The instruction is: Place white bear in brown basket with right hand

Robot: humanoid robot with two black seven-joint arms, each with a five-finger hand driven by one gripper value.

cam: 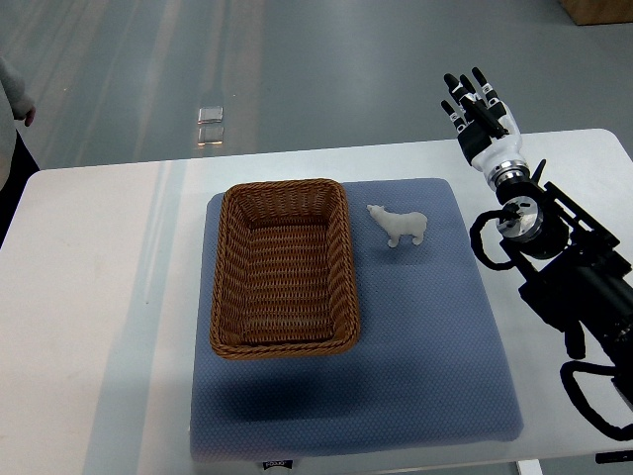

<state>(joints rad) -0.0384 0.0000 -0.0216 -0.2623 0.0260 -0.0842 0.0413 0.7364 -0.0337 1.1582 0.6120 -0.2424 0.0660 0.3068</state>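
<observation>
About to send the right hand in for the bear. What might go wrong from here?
1. The bear is small and stands free on the mat; the open right hand may tip it before closing.
2. It stands close beside the basket, so fingers could catch the rim.

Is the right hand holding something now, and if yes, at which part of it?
Nothing is held. The right hand is open, away from the white bear, which stands on the blue mat beside the brown basket.
</observation>
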